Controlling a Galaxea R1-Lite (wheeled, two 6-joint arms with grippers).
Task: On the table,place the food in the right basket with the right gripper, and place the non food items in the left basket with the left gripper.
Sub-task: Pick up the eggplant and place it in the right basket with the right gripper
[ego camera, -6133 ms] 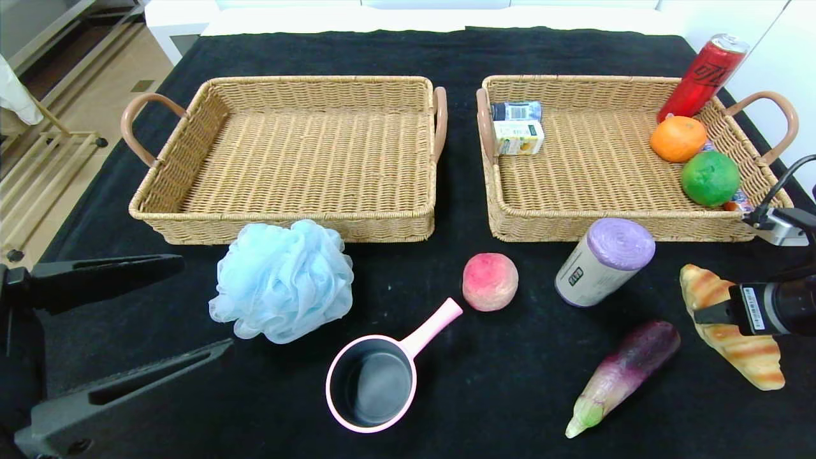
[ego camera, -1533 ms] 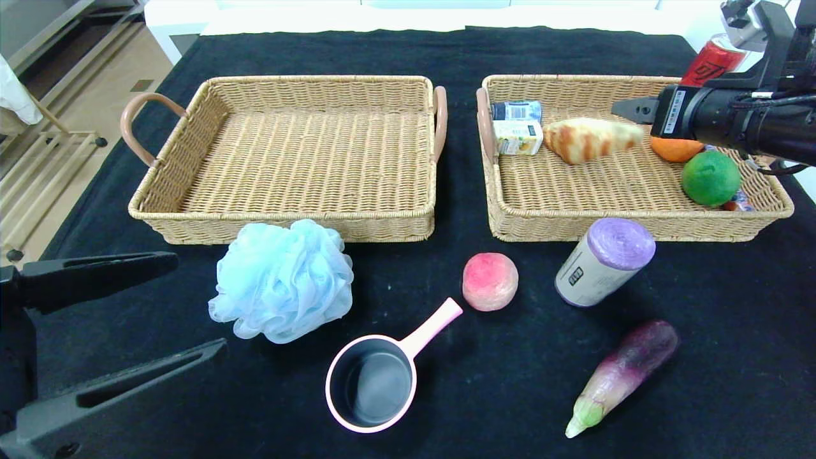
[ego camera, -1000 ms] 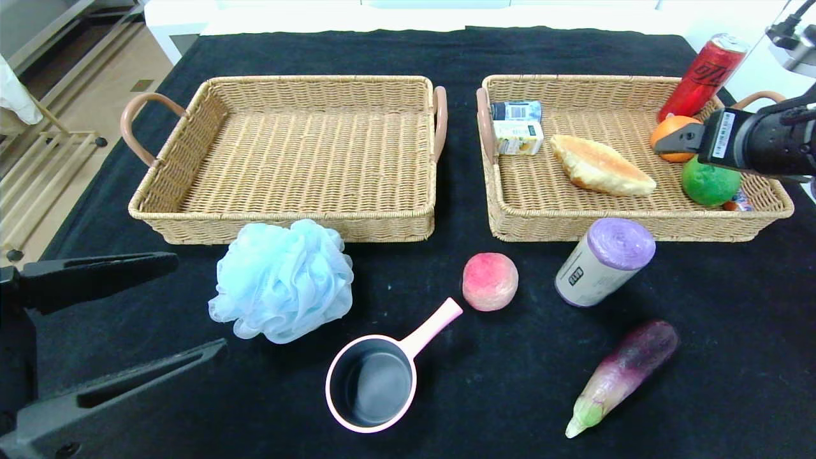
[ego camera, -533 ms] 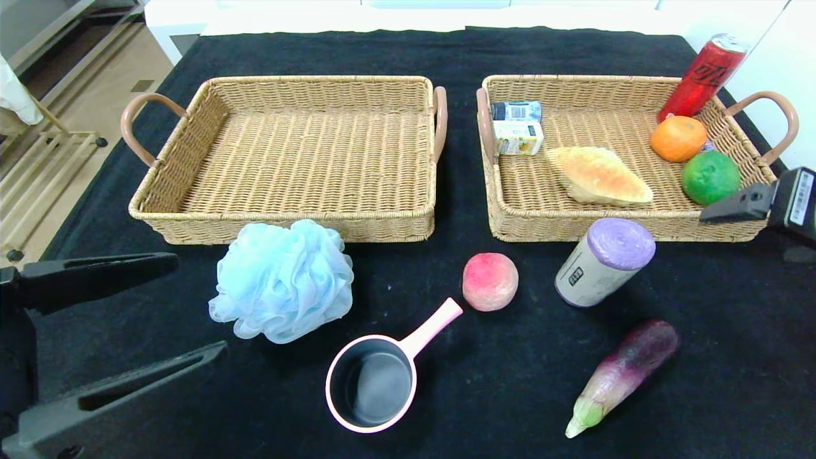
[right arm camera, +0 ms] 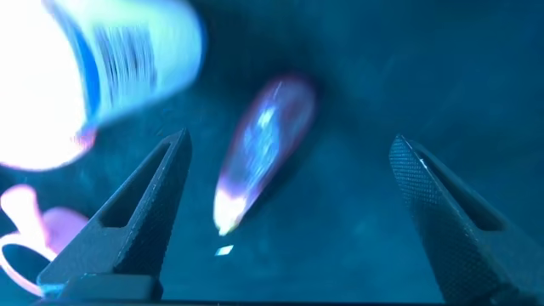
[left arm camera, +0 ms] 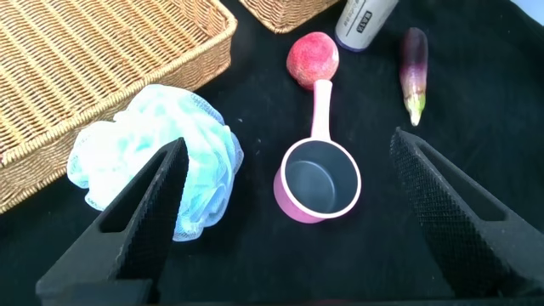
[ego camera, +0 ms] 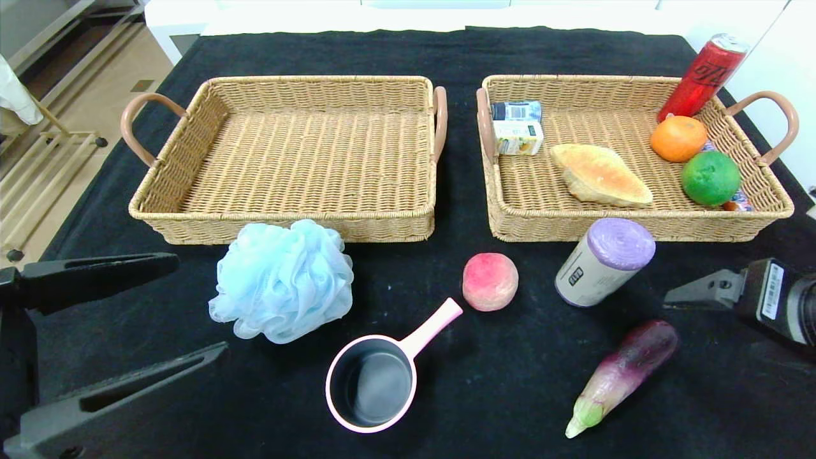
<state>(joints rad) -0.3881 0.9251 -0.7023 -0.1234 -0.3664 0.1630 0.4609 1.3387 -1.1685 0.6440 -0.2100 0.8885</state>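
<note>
My right pincer (ego camera: 692, 294) hangs open near the counter's front-right corner, beside the purple tapered plastic eggplant (ego camera: 621, 376). It looks light, stiff and slick; I'd grip its thick middle.

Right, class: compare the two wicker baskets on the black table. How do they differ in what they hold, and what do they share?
The left basket holds nothing, while the right basket holds bread, an orange, a green fruit, a carton and a red can leaning in its far corner. A blue bath sponge lies just before the left basket; a purple-topped roll lies before the right basket. Both are tan, rectangular, with side handles.
</note>
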